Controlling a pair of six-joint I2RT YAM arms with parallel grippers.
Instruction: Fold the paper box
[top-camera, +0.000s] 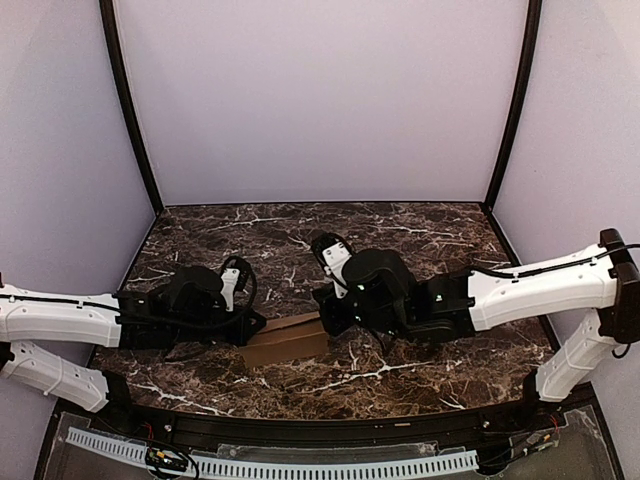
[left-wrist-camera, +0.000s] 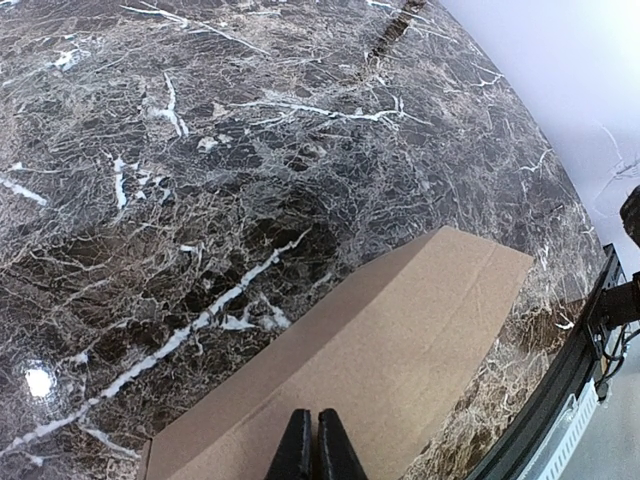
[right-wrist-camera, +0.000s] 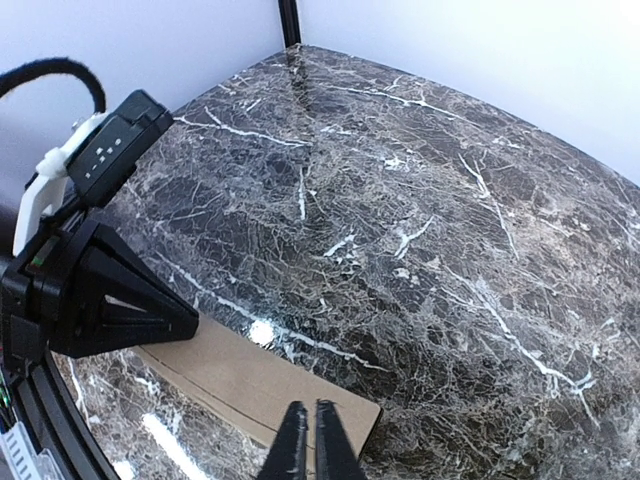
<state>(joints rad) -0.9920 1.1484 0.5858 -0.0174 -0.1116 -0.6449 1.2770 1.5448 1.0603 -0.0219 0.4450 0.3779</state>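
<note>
The paper box (top-camera: 290, 342) lies flat on the marble table between both arms, a tan elongated carton with a crease along its top. My left gripper (top-camera: 256, 326) is at its left end; in the left wrist view the fingers (left-wrist-camera: 297, 445) are pressed together over the box's top face (left-wrist-camera: 400, 340), with nothing visible between them. My right gripper (top-camera: 324, 322) is at the right end. Its fingers (right-wrist-camera: 292, 440) stand shut with only a thin slit, tips over the box (right-wrist-camera: 250, 385) near its end edge. The left gripper's black tip (right-wrist-camera: 192, 325) hovers over the box's far end.
Dark brown marble table (top-camera: 400, 240) with white veins, enclosed by lilac walls and black corner posts (top-camera: 130, 110). A black rail with a white cable chain (top-camera: 300, 465) runs along the near edge, close to the box.
</note>
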